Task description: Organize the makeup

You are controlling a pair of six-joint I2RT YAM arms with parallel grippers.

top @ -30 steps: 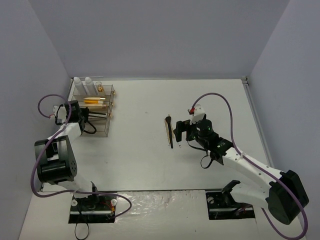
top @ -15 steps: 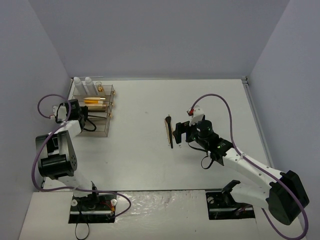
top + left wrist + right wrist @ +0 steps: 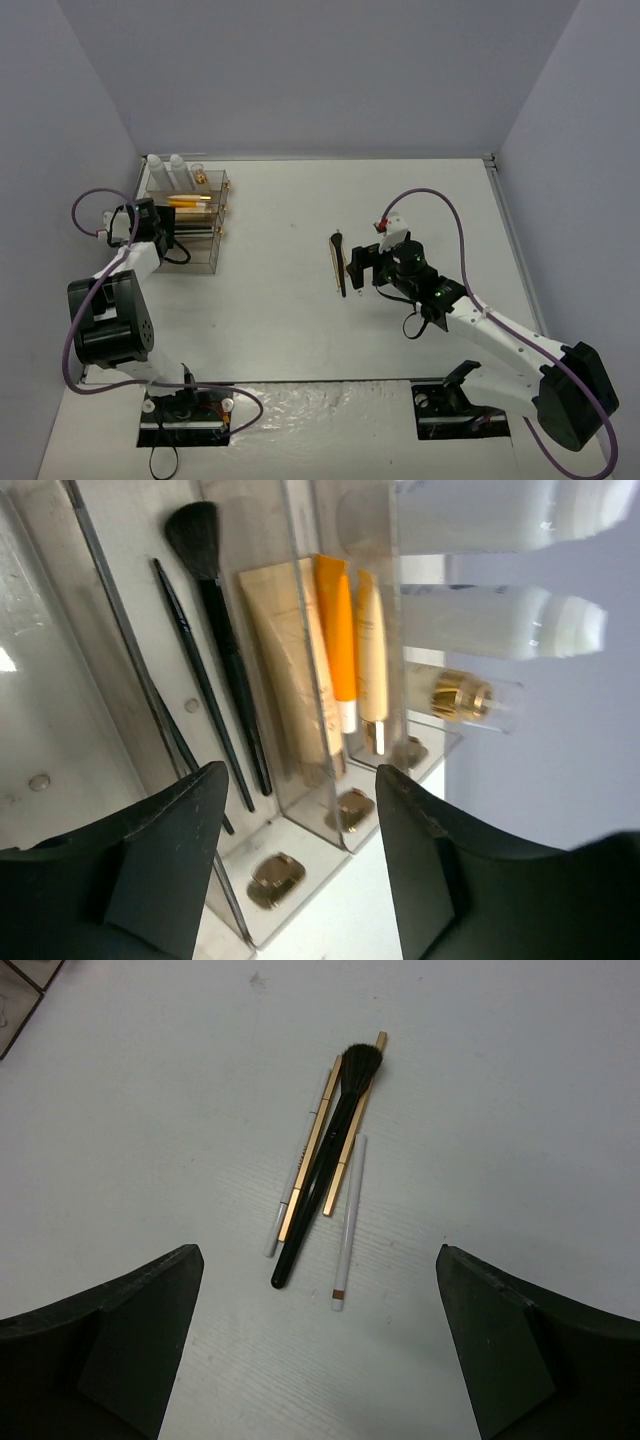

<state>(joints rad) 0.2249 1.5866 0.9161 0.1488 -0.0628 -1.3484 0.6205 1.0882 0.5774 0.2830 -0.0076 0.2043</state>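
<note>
The clear tiered box (image 3: 187,213) at the far left holds most of the makeup. In the left wrist view, black brushes (image 3: 215,650) lie in one tier and orange and beige tubes (image 3: 340,640) in the tier beside it. Two white bottles (image 3: 490,620) and a gold-capped vial (image 3: 462,695) stand on top. My left gripper (image 3: 300,880) is open over the box's left part, holding nothing. On the table lies a bundle: a black brush (image 3: 325,1160), gold sticks (image 3: 300,1190) and a white pencil (image 3: 348,1225). My right gripper (image 3: 315,1350) hovers wide open just short of the bundle (image 3: 340,263).
Grey walls close in the table on the left, back and right. The box stands close to the left wall. Both arm bases (image 3: 185,405) sit at the near edge, and a purple cable (image 3: 440,200) loops over the right arm.
My left gripper has opened over the left part of the box. The right gripper has edged slightly nearer the bundle and stays open.
</note>
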